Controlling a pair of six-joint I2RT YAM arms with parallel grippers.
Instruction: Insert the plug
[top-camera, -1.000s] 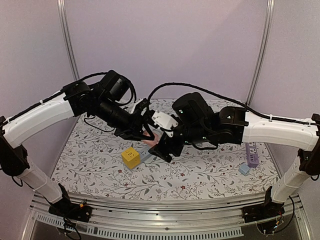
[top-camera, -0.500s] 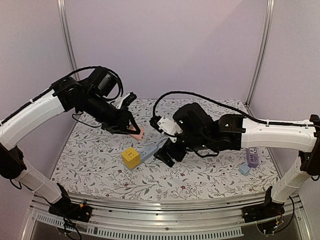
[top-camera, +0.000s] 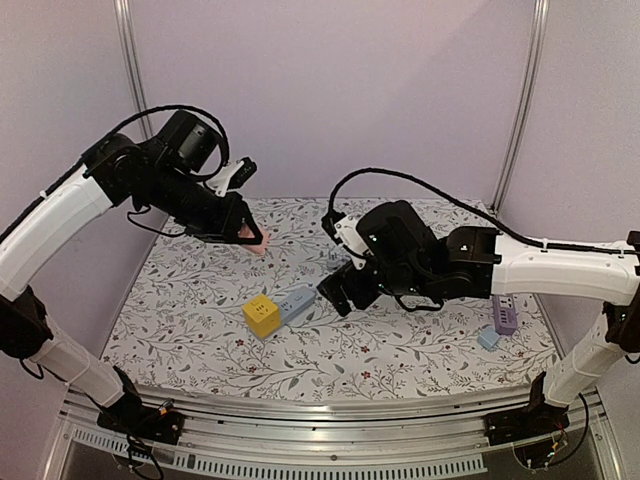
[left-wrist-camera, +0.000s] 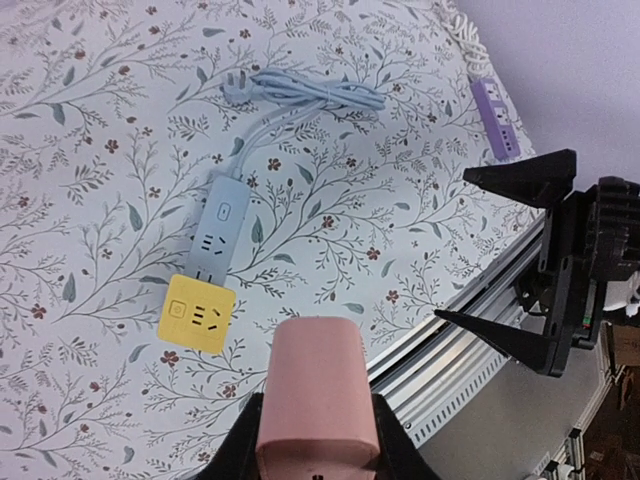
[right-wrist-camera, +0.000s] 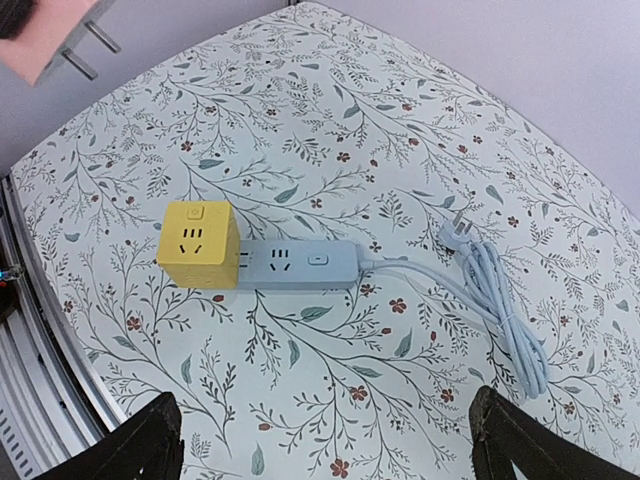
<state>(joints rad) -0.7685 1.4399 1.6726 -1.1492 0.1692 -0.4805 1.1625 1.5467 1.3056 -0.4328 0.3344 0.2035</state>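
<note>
A pink plug (left-wrist-camera: 318, 395) is clamped between the fingers (left-wrist-camera: 236, 452) of my left gripper (left-wrist-camera: 318, 440), which is shut on it. The top view shows the plug (top-camera: 256, 239) held in the air over the table's back left, and its metal prongs (right-wrist-camera: 85, 52) show in the right wrist view. On the cloth lies a blue-grey power strip (top-camera: 298, 302) with a yellow cube adapter (top-camera: 262, 315) over its left end. My right gripper (top-camera: 336, 291) hangs open just right of the strip with nothing in it. Its fingertips (right-wrist-camera: 145, 440) are spread wide above bare cloth.
The strip's coiled cord and wall plug (right-wrist-camera: 495, 290) lie to its right. A purple power strip (top-camera: 505, 313) and a small light-blue block (top-camera: 488, 338) sit at the right edge. The table's metal front rail (left-wrist-camera: 470, 340) runs along the near side.
My left arm has carried the pink plug up and back to the left, away from the strip. My right gripper has stayed wide open and drawn back to the right of the strip.
</note>
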